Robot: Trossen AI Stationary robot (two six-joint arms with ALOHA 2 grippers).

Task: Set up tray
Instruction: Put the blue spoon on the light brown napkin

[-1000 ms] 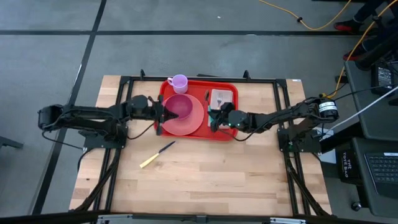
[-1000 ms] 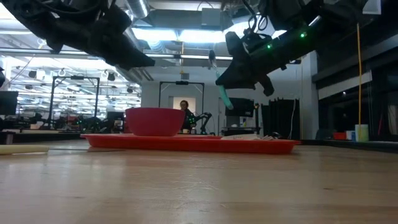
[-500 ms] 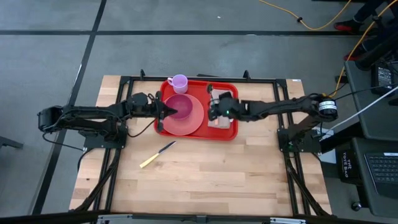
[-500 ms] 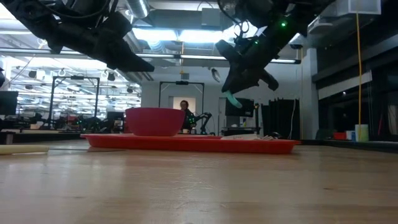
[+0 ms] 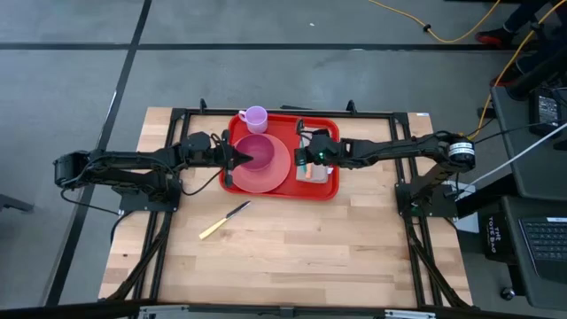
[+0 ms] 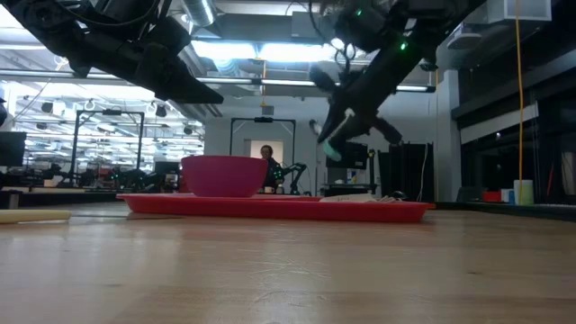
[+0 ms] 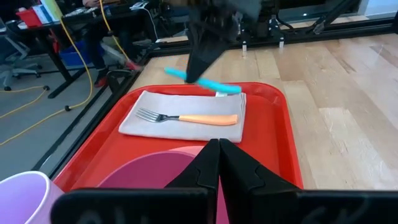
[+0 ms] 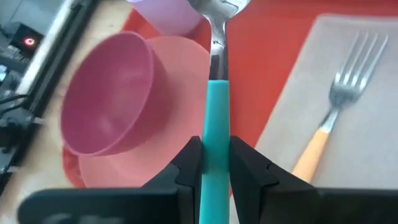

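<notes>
Clamped on the teal handle of a spoon (image 8: pixel 214 81), the right gripper (image 5: pixel 306 159) hovered above the red tray (image 5: pixel 330 188), over the strip between the pink plate (image 5: pixel 275 174) and the grey napkin (image 5: pixel 320 140). In the right wrist view the spoon's metal bowl pointed ahead past the dark fingers (image 8: pixel 245 165), toward a lilac cup (image 5: pixel 255 117) at the tray's far left corner. An orange-handled fork (image 7: pixel 189 117) lay flat on the napkin, on the tray's right side. A pink bowl (image 5: pixel 255 151) sat on the plate, and the tray itself rested at the far middle of the wooden table (image 5: pixel 292 257). Just at the bowl's left edge waited the left gripper (image 5: pixel 236 157), its fingers pressed together around nothing and raised above the tray. A yellow-handled knife (image 5: pixel 223 221) lay on the bare wood, its tip just short of the tray's near edge.
</notes>
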